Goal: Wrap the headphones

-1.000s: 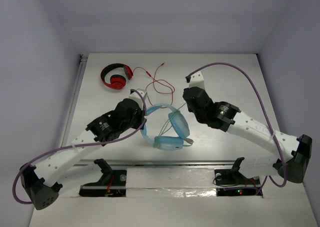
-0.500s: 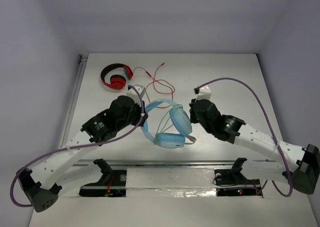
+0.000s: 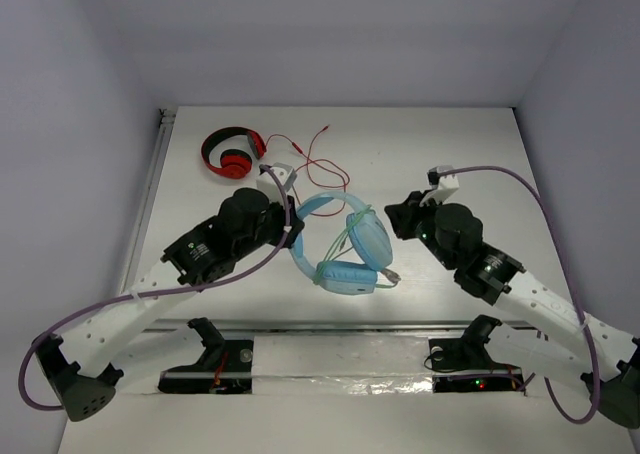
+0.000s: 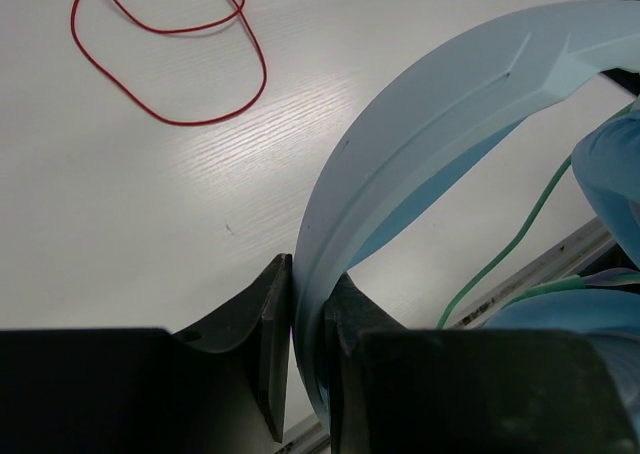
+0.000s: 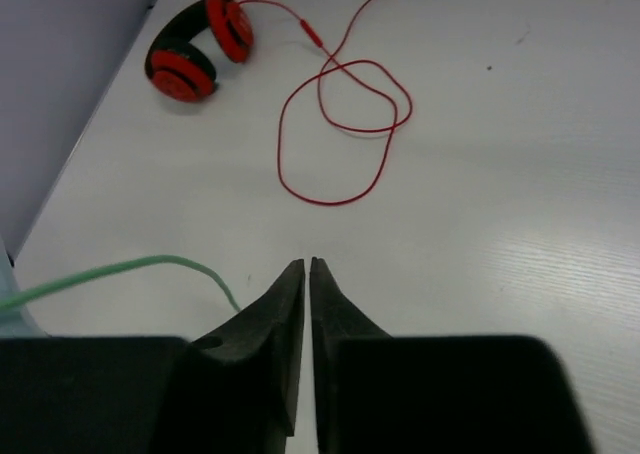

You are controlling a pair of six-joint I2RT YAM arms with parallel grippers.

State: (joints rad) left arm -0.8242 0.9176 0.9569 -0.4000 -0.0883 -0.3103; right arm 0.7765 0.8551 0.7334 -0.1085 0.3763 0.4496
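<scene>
The light blue headphones [image 3: 350,246] are held up over the table's middle with the ear cups toward the near edge. My left gripper [image 3: 293,236] is shut on the wide blue headband [image 4: 450,104], which sits between its fingers [image 4: 270,314]. The thin pale green cable [image 3: 336,248] loops by the cups, and its plug is free beside the near cup. My right gripper [image 3: 393,223] is just right of the headphones with the jaws together. In the right wrist view the cable [image 5: 120,267] arcs in from the left and runs under the left finger [image 5: 285,304] of that gripper [image 5: 307,264].
The smaller red-and-black headphones [image 3: 232,154] lie at the back left, and they also show in the right wrist view [image 5: 190,49]. Their red cable [image 3: 320,164] loops across the table behind my grippers [image 5: 340,124]. A metal rail runs along the table's near edge.
My left gripper has shifted the blue headphones a little to the right. My right arm has swung right and toward the near edge, but its fingers have barely moved.
</scene>
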